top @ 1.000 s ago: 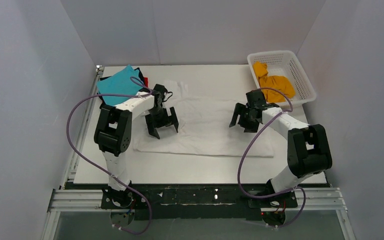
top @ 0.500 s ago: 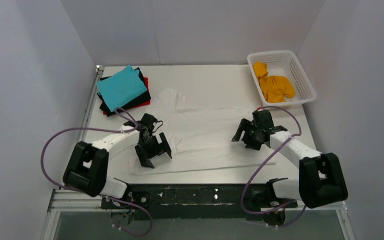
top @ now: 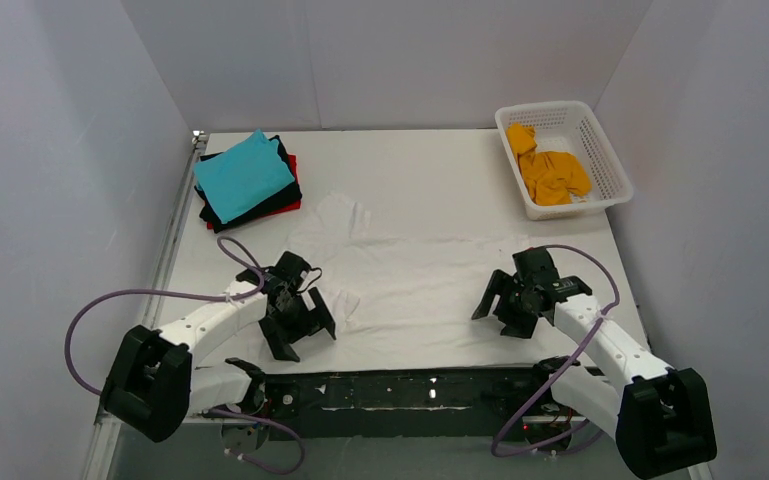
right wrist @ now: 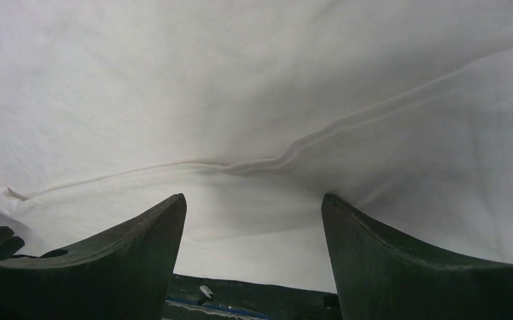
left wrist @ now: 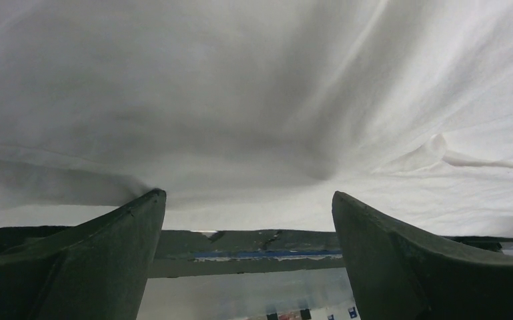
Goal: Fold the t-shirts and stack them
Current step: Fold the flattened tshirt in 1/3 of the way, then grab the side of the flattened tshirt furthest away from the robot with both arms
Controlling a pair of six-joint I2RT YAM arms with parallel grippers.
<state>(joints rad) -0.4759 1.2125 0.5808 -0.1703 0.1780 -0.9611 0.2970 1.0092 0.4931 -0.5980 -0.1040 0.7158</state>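
Observation:
The large white t-shirt (top: 415,290) lies spread flat across the near half of the table, one sleeve pointing to the back left. My left gripper (top: 300,338) is open, fingertips down on the shirt's near left hem; the left wrist view (left wrist: 247,200) shows white cloth (left wrist: 253,100) past the open fingers. My right gripper (top: 501,315) is open on the shirt's near right part, and the right wrist view (right wrist: 253,200) shows creased white cloth (right wrist: 240,100). A folded teal shirt (top: 243,174) tops a black (top: 270,206) and red (top: 293,162) stack at the back left. An orange shirt (top: 552,172) lies in the basket.
The white lattice basket (top: 611,165) stands at the back right corner. The black metal frame rail (top: 410,385) runs along the table's near edge, just below both grippers. White walls close in the left, right and back sides. Purple cables loop from both arms.
Both arms have drawn back towards the near edge of the table, grippers staying open. The white shirt's near hem now lies closer to the front edge than before.

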